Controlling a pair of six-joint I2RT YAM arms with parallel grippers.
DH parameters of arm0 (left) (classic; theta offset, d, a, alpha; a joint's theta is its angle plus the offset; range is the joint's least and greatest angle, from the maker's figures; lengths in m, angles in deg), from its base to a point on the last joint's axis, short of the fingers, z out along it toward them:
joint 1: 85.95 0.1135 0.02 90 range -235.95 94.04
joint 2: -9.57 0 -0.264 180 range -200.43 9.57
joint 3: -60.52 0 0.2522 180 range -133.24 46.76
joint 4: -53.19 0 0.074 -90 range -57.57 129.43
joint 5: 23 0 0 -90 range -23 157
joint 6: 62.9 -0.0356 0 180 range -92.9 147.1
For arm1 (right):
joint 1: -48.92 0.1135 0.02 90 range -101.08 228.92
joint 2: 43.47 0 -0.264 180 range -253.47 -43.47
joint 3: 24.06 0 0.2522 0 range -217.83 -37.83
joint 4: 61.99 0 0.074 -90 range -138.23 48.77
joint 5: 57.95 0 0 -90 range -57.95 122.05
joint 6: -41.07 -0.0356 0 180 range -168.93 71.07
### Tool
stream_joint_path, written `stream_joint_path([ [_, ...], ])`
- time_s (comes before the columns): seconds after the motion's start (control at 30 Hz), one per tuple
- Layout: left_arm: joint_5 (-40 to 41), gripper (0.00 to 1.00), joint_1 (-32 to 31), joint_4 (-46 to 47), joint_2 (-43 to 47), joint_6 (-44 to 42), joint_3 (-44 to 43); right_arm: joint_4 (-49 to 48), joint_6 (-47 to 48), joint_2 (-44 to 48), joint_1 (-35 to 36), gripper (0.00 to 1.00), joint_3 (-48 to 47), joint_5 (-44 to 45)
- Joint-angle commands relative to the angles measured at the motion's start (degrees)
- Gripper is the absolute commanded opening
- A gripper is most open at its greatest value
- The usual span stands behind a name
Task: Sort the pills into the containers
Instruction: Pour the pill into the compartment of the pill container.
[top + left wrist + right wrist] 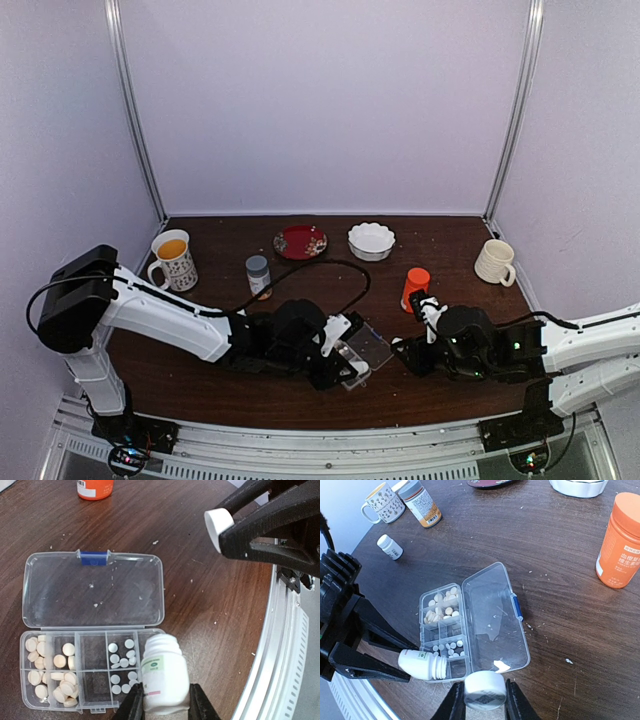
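The clear pill box [80, 670] lies open, its lid [95, 590] flat on the table. Cream pills [52, 672] fill the two left cells and small white pills [122, 657] lie in the fourth pair. My left gripper [162, 700] is shut on an uncapped small white bottle [164, 672], tipped with its mouth over the box's right end cells. In the right wrist view that bottle [420, 664] lies sideways over the box's near end [451, 669]. My right gripper [481, 700] is shut on the white cap [485, 690], just off the lid's near corner.
An orange bottle [618, 540] stands right of the box. Left of it are an amber bottle with a grey cap [421, 502], a second small white bottle [390, 546] and a patterned mug [172, 258]. A red plate [300, 241], white bowl [371, 240] and cream mug [495, 262] line the back.
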Motion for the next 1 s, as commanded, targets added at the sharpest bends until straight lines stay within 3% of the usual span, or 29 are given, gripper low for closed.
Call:
stream_joint_path([
  [0.0,-0.2,0.00,-0.3,-0.6,1.0,-0.7,-1.4,0.7,0.7,0.1,-0.2,0.00,-1.5,0.9],
  [0.17,0.4,0.00,-0.3,3.3,1.0,0.9,2.4,0.8,0.6,0.5,-0.2,0.00,-1.2,1.0],
  [0.33,0.7,0.00,-0.4,-1.4,1.7,-1.2,-1.4,0.9,0.8,0.3,-0.2,0.00,-1.5,1.0],
  [0.77,0.2,0.00,-0.5,3.4,0.8,1.4,2.3,0.5,0.4,-0.2,-0.2,0.00,-1.4,0.7],
  [0.97,0.7,0.00,-0.6,0.8,2.1,0.3,0.8,0.9,0.5,-0.1,-0.2,0.00,-1.8,0.7],
])
